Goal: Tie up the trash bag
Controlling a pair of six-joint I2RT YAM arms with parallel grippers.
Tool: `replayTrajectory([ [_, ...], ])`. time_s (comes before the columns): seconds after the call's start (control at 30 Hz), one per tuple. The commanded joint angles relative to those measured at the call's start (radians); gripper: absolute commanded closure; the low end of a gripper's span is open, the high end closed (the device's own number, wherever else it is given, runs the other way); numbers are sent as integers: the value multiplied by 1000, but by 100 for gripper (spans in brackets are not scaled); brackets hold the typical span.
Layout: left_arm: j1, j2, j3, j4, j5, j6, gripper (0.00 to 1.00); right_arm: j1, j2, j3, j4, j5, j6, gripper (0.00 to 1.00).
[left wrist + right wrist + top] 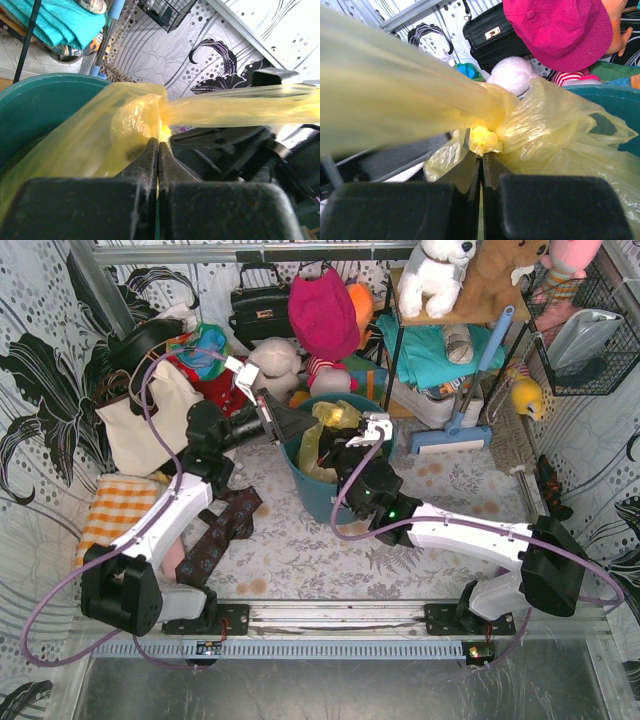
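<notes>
**Current state.** In the top view the trash bag (318, 445) sits inside the teal bucket (308, 498) at table centre, with its gathered top standing above the rim. The left gripper (158, 146) is at the bag's 9 o'clock, the right gripper (481, 161) at its 3 o'clock. Each wrist view shows the fingers pressed together with no gap, pinching a fold of yellow plastic at the tips.

**Plastic under load.** A stretched strand (240, 107) runs from the bunched point toward 3 o'clock in the left wrist view. In the right wrist view a similar broad strand runs toward 10 o'clock. The plastic is puckered into a small wad where the strands meet. You cannot tell from these views whether that wad is a closed knot or only a crossing.

**Procedure (judged step: cinching).**
1. Hold full clamping force on both sides. The film looks thin and slick, and is likely to slip out of a light pinch.
2. Draw the grippers apart along the 9-to-3 line, level with the wad, not upward. An upward pull is likely to lift the bag out of the bucket.
3. Pull slowly. Stop if the strand whitens or thins, as it may tear.
4. Confirm the wad tightens before releasing either side.
</notes>
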State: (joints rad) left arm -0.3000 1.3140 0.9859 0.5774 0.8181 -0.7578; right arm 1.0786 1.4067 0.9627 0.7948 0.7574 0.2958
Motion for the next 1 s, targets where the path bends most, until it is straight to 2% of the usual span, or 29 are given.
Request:
replayTrajectory([
  [0.0,1,-73,0,-25,36,45,100,-17,18,39,11,-18,42,100],
  [0.2,-12,-126,-11,-132,39,90,100,-41,19,30,47,-20,43,100],
  [0.4,-56,-143,-44,-210,4,123,100,-52,4,-25,165,-44,30,100],
  [0.77,-145,-153,-78,-227,-30,118,100,-72,-15,-208,508,-174,18,100],
  [0.97,-169,-178,-83,-317,-66,159,100,-95,-28,-262,611,-258,7,100],
])
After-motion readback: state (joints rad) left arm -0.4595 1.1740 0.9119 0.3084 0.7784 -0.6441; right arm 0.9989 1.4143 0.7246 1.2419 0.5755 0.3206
